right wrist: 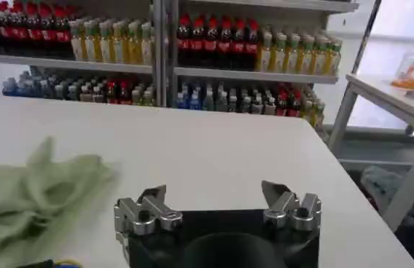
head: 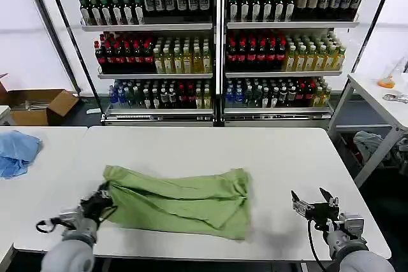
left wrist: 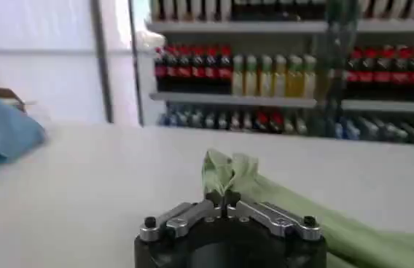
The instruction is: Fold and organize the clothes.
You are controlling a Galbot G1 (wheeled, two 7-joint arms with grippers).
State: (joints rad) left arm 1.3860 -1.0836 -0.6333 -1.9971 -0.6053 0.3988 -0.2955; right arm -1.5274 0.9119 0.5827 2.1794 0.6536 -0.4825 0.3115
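Pinching the green garment [head: 182, 202] corner, the left end effector [head: 101, 203] risked slipping; right end effector [head: 313, 205] hung spread.

A plain light green soft fabric garment [head: 185, 202] lies on the white flat desk [head: 210, 151], a crumpled pale blue cloth [head: 16, 151] sits at the left, and both hands are black with silver fingers [right wrist: 145, 215].
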